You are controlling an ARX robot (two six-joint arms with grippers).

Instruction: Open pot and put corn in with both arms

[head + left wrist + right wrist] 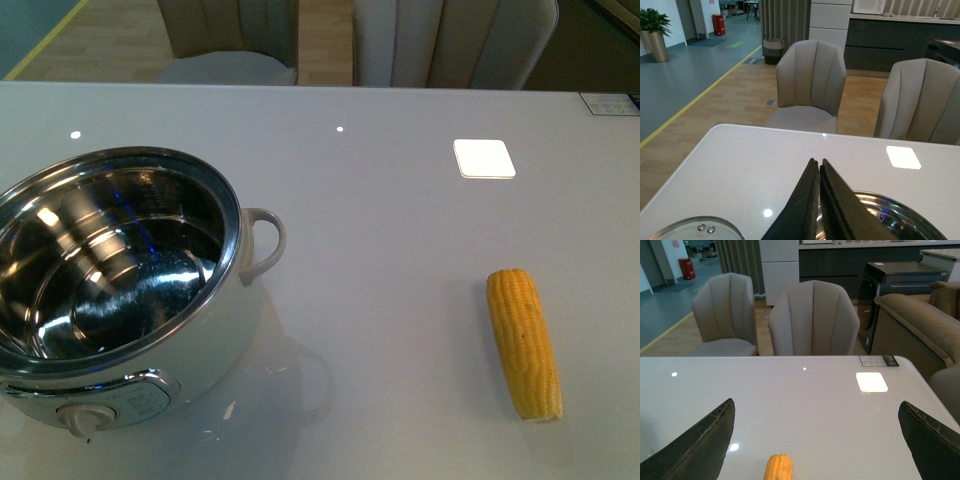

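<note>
Front view has the pot (228,335) standing open at the near left of the surface (380,240), its steel bowl bare and no lid on it; the corn (523,343) lies on its side well apart at the near right, not yet in the pot; neither arm shows here. Judging from this, the opening is done and the step in hand is fetching the corn.

Right wrist view puts the right tool (817,401) above the surface with its fingers spread wide and nothing between them; the cob's end shows low between them. The next move, I judge, calls for lowering the tool over the cob, closing across its width, then carrying it over to the pot and letting go inside the rim.

Left wrist view alone shows the glass lid (695,231), apparently lying on the surface near the pot, and the left tool (819,167), its fingers pressed together on nothing, close to the rim; the front view shows neither. The flat white square (484,158) at the far right plays no part.
</note>
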